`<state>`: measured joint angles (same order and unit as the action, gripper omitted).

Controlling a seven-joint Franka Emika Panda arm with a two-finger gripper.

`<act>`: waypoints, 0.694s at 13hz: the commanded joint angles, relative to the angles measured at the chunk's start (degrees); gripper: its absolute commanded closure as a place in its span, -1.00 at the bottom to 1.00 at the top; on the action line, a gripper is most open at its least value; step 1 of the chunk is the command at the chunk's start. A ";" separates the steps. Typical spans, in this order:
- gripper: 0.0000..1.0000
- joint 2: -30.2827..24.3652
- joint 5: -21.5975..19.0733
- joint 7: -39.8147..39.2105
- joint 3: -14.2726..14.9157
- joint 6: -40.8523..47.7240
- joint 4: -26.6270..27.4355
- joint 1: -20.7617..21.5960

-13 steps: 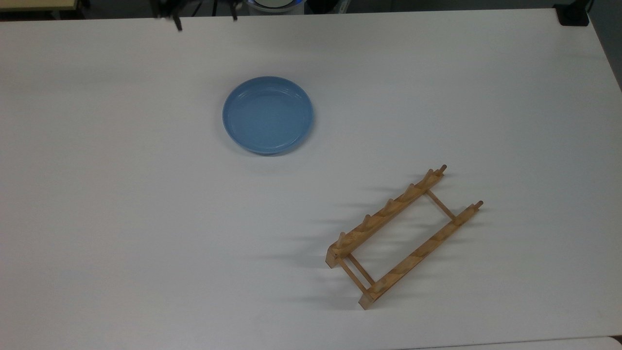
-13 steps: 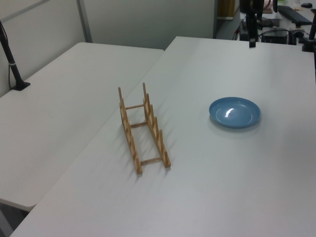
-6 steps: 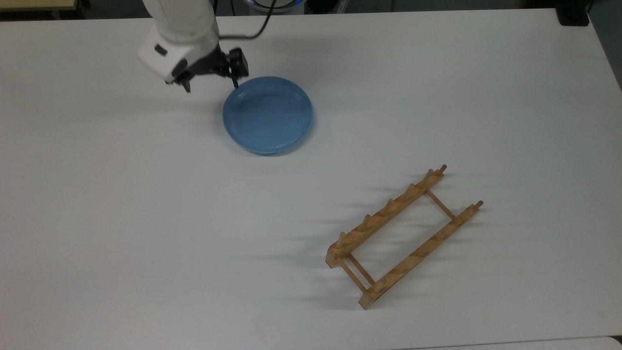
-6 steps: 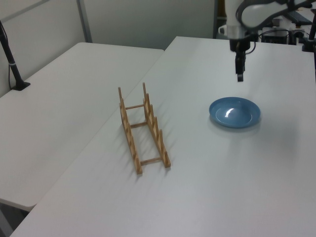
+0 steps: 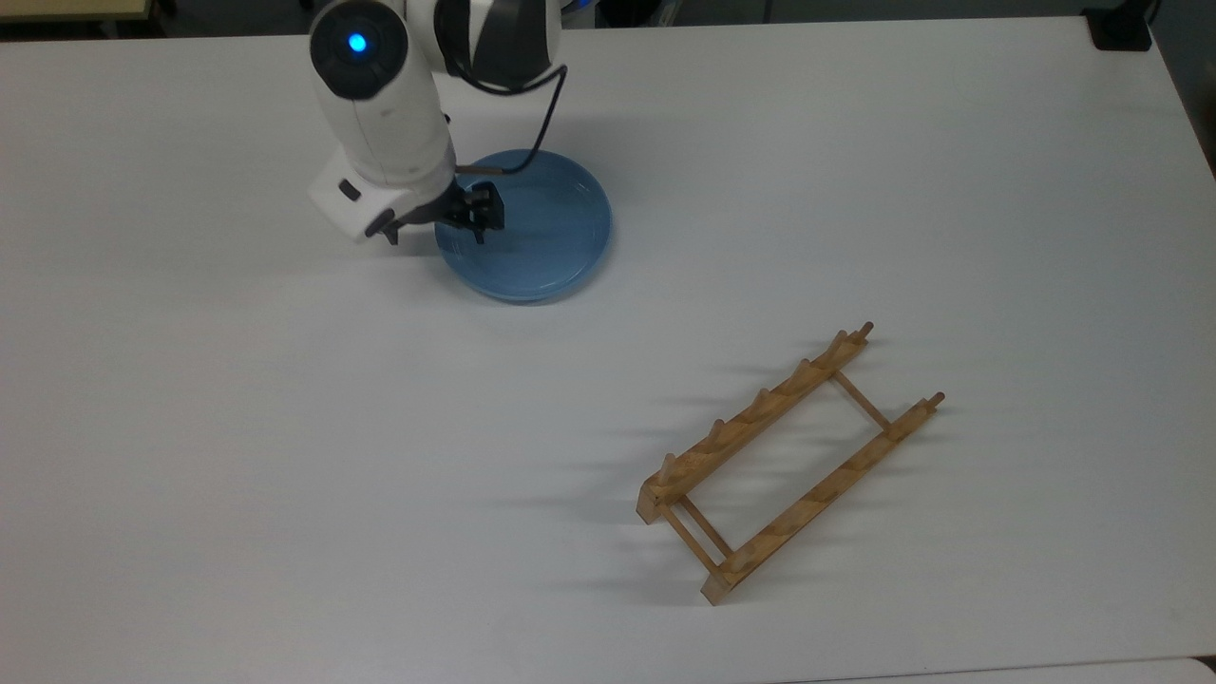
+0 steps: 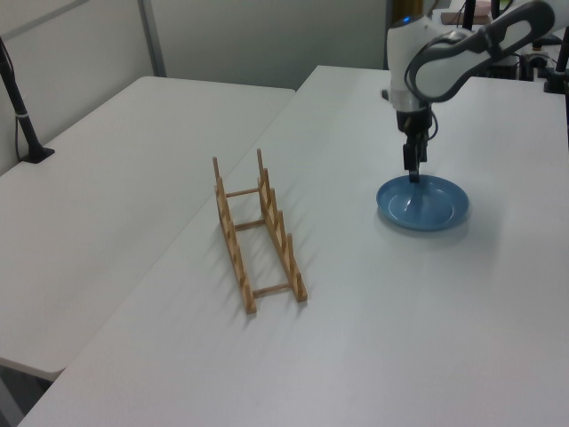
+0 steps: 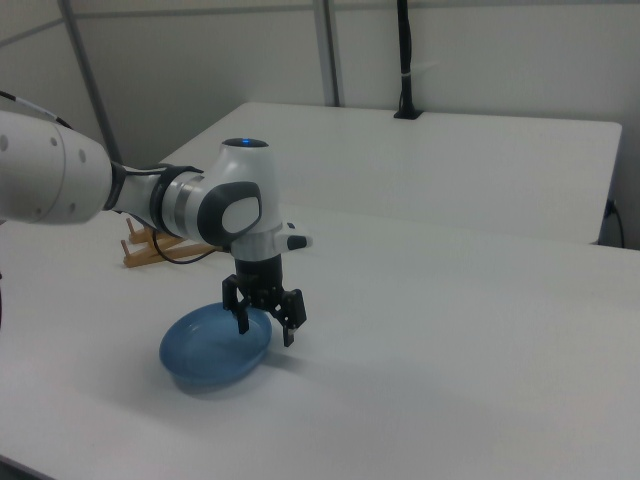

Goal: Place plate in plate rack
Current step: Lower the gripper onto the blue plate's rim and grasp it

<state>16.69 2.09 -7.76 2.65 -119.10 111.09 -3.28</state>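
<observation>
The light-blue plate (image 5: pixel 551 228) lies flat on the white table, in the upper middle of the top view. My gripper (image 5: pixel 435 228) is open and points down over the plate's left rim in the top view. One finger stands inside the plate and the other outside it. In the right view the gripper (image 7: pixel 266 326) straddles the rim of the plate (image 7: pixel 205 355) on the right view's right. The left view has the gripper (image 6: pixel 413 173) at the plate's (image 6: pixel 427 205) far edge. The wooden plate rack (image 5: pixel 788 465) stands apart at the lower right of the top view, and in the left view the plate rack (image 6: pixel 258 231) is left of the plate.
A black clamp (image 5: pixel 1121 28) sits at the table's top right corner in the top view. A second table (image 6: pixel 107 178) adjoins on the left view's left, with a black pole (image 6: pixel 22 116) on it. Bare tabletop (image 5: pixel 285 456) lies between plate and rack.
The arm came in from the top view's top edge and dropped to the plate's left rim. Plate and rack have not moved.
</observation>
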 commanded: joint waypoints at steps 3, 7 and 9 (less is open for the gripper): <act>0.01 0.71 -0.60 10.55 -2.46 -1.31 -0.09 0.29; 1.00 0.97 -0.68 12.68 -3.09 -2.54 0.09 0.29; 1.00 1.50 -0.68 12.42 -3.17 -2.54 -0.09 0.29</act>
<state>17.69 2.09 3.79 -0.46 -120.19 110.92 -3.19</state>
